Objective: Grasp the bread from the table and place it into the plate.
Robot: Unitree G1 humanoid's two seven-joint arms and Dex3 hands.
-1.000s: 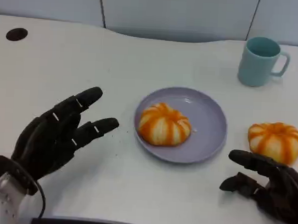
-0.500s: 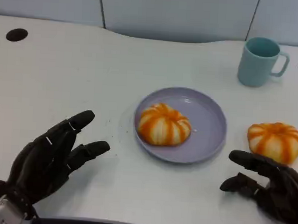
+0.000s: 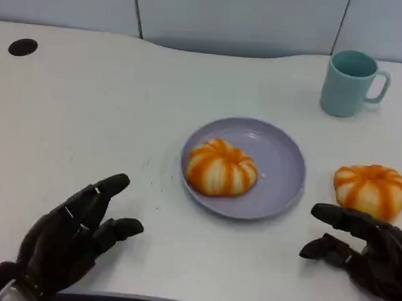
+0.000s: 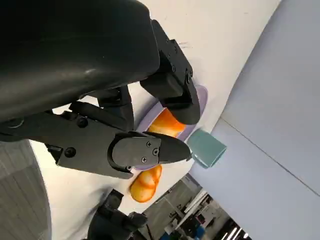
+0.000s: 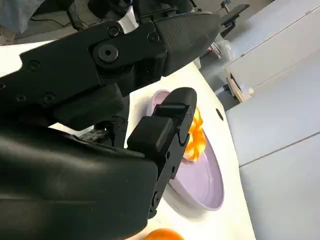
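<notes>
the white table carried a lilac plate near its middle. one orange-striped bread lay inside the plate, on the side toward the table's left edge, touching the plate's floor. a second bread lay on the bare table, just beside the plate on the side toward the right edge, apart from the rim. a pale teal mug stood upright toward the far right corner, handle turned to the right edge, well apart from both breads. two dark round holes sat in the tabletop near the far edge, one at each side.

the left hand hovered near the front edge, toward the left, fingers about half spread and holding nothing, well apart from the plate. the right hand was near the front edge at the right, fingers parted and holding nothing, its fingertips just short of the bread on the table; contact could not be confirmed.

the left wrist view showed the plated bread, the mug and the second bread beyond the fingers. the right wrist view showed the plate with its bread.
</notes>
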